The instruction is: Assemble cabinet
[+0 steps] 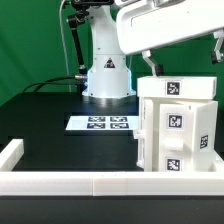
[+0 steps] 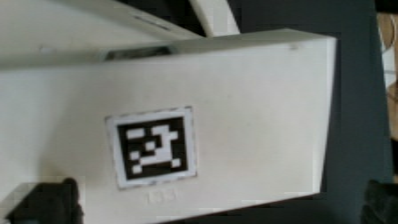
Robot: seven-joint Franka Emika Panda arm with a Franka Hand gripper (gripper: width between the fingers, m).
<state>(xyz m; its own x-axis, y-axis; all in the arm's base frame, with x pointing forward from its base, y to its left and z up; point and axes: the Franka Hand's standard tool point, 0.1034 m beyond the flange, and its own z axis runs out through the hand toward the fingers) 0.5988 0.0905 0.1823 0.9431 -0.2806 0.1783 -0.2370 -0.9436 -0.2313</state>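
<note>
A low white plastic border rail [image 1: 60,183] runs along the near edge of the black table [image 1: 50,120]. Just behind it, by the near corner on the exterior view's right, stands the large white boxy plastic cabinet [image 1: 177,125], upright, with black-and-white square tags on its faces. The two-finger gripper [image 2: 199,205] hangs over its top, dark fingers [image 2: 45,200] spread apart astride a tagged face. Farther back lies the thin flat white marker board [image 1: 103,123], before the arm's white base [image 1: 107,75].
</note>
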